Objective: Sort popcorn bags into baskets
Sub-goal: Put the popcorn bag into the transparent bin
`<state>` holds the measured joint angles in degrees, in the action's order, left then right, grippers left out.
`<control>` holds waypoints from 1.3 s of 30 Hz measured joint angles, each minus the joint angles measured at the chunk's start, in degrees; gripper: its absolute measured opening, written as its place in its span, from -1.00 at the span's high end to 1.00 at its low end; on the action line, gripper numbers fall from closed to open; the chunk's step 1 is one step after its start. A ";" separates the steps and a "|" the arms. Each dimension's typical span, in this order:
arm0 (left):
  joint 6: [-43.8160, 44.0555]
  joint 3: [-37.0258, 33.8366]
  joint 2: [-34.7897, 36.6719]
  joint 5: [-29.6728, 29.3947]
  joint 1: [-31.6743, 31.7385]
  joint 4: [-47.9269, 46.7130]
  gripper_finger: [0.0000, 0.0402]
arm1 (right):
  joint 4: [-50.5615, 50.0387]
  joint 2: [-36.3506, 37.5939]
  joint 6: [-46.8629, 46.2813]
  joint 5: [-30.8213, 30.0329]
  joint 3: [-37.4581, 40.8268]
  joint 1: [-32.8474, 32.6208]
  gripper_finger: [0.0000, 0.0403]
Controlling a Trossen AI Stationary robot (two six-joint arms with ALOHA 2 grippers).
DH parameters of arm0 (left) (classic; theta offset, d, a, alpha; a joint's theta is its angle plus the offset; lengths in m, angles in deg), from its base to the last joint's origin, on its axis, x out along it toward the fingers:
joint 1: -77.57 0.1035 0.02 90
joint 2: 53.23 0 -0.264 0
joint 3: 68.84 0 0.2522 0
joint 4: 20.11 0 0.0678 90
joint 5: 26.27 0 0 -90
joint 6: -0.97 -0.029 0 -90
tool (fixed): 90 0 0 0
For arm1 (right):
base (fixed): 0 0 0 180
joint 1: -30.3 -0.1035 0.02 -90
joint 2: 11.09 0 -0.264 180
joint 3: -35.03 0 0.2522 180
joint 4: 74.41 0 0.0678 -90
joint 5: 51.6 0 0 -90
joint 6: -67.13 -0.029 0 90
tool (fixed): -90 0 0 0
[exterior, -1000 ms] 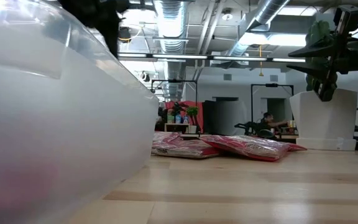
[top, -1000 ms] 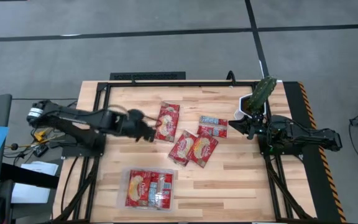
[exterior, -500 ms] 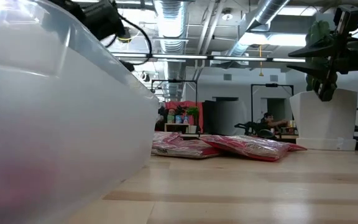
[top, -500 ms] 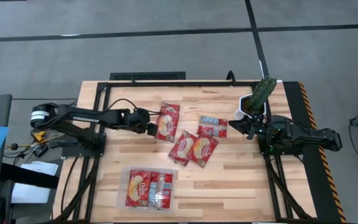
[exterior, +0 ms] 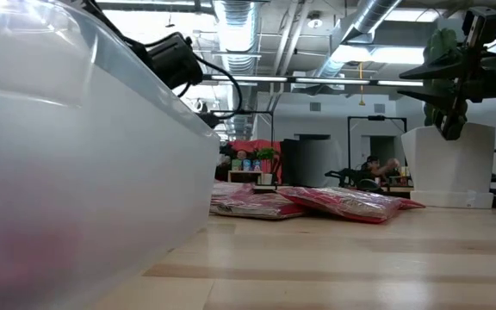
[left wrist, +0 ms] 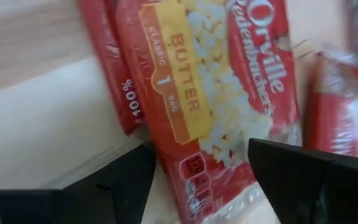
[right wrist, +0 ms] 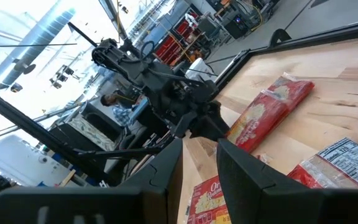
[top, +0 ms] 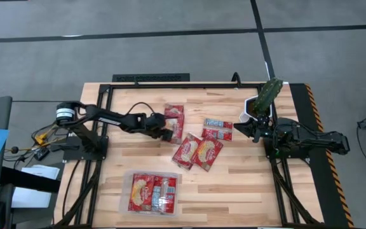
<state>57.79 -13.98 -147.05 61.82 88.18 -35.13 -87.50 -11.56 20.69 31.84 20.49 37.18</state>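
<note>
The clear plastic basket (top: 152,193) sits at the near edge of the counter (top: 246,184) with popcorn bags (top: 152,191) already inside. Farther back, the left claw (top: 165,130) hangs spread wide, one finger (left wrist: 303,168) on each side of the end of a Butter popcorn bag (left wrist: 219,93) lying flat; it grips nothing yet. That bag looks light, thin and glossy, so likely slippery and easily creased; pinching across a short end, on the sealed edge, seems safest. The left arm reaches long and low across the counter. Three more bags lie loose near the middle (top: 197,151). The right claw (top: 253,129) waits by the white bowl (top: 258,109), fingers probably slightly parted.
</note>
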 joint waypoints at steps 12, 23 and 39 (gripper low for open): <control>1.48 0.04 -0.15 3.16 -0.03 0.79 0.94 | -0.01 0.01 0.46 -0.02 0.00 0.02 0.39; 4.50 2.42 6.08 5.66 0.13 -2.84 0.99 | 0.00 0.01 0.48 -0.02 0.00 0.02 0.39; 10.62 4.59 24.79 0.46 -2.73 -12.86 1.00 | 0.00 0.02 0.61 -0.04 0.00 0.02 0.39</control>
<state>68.41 -9.39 -122.26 62.29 85.45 -47.99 -87.50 -11.55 21.30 31.79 20.49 37.20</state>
